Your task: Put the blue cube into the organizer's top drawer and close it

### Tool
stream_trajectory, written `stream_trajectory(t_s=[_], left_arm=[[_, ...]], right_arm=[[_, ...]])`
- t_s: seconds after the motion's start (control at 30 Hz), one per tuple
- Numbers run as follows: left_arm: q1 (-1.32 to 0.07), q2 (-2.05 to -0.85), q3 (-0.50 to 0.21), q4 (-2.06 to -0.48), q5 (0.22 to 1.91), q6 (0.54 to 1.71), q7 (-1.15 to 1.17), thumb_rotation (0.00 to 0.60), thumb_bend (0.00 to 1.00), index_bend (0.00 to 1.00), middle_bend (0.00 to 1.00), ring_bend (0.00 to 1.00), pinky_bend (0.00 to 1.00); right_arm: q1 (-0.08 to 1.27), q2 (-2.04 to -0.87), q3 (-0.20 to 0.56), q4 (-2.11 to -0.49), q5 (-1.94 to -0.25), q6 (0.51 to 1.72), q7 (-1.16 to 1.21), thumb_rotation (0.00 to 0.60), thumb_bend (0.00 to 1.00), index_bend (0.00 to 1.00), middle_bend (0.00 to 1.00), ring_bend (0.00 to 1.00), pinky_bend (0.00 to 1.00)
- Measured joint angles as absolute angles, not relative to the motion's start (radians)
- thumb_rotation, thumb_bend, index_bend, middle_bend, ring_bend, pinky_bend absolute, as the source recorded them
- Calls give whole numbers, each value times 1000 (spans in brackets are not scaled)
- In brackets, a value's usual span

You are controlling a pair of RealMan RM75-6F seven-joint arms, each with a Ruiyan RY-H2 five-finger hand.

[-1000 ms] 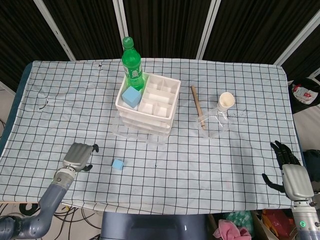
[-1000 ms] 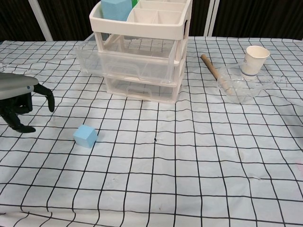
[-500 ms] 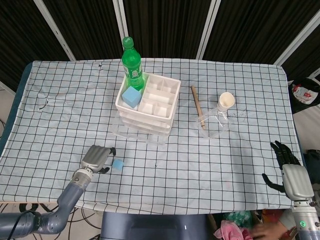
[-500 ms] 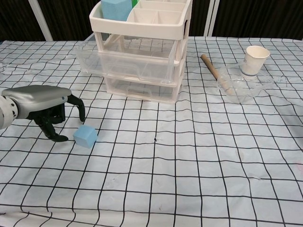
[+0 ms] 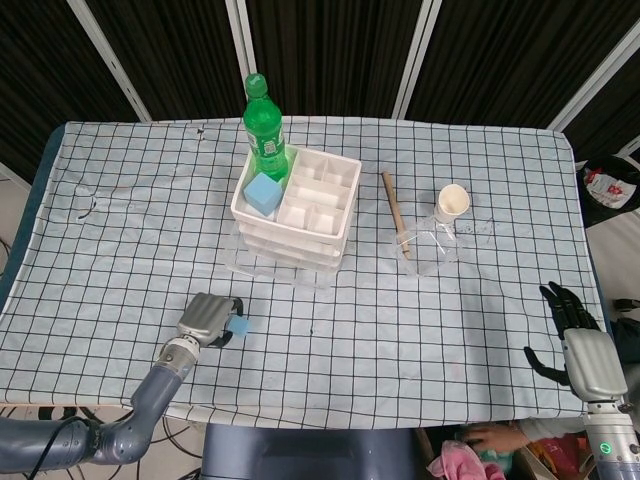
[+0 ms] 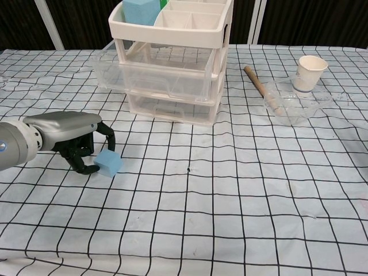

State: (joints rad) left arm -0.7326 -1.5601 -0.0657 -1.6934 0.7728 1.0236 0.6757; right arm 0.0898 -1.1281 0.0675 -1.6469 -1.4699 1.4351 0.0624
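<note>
The small blue cube [image 6: 108, 163] lies on the checked tablecloth [image 6: 230, 195] at the near left, well in front of the white three-tier organizer [image 6: 172, 57]. The left hand [image 6: 72, 138] sits low just left of it, fingers curled around its left side with the fingertips [image 6: 109, 138] at its top edge; whether they actually grip the cube or only touch it cannot be told. The organizer's clear top drawer [image 6: 152, 72] stands pulled out toward the near side. A larger blue block [image 5: 263, 192] rests in the organizer's top tray, with a green soda bottle [image 5: 264, 130] just behind it. To the right lie a wooden stick [image 5: 393, 214], a paper cup [image 5: 453, 202] and a clear plastic container [image 5: 428, 248]. The right hand [image 5: 572, 330] hovers at the near right edge of the table, fingers spread, holding nothing.
</note>
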Motion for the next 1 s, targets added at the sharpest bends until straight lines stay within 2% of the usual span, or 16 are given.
stream_trajectory(t_s=[0.27,0.57,0.8,1.0], left_arm=[[-725,-1539,-64,-1733,830,1048,648,600,423,502,1000,987,945],[-708,-1443,-76,-1886,974,1111,609,600,422,503,1000,987,945],[-721,-1344,-147,-2044,1040,1138,577,600,422,500,1000,987,945],[-769,-1345,-218,-2051,992,1138,591,600,422,501,1000,986,945]], right_arm=[[89,-1127,67,-1647,-1471,1437,65,600,273,58,0,0,176],[90,-1128,66,-1647,-1472,1435,62,600,275,58,0,0,176],[89,-1129,66,-1648,-1472,1436,58,600,277,58,0,0,176],[89,-1129,67,-1648,-1471,1437,57,600,276,58,0,0,176]])
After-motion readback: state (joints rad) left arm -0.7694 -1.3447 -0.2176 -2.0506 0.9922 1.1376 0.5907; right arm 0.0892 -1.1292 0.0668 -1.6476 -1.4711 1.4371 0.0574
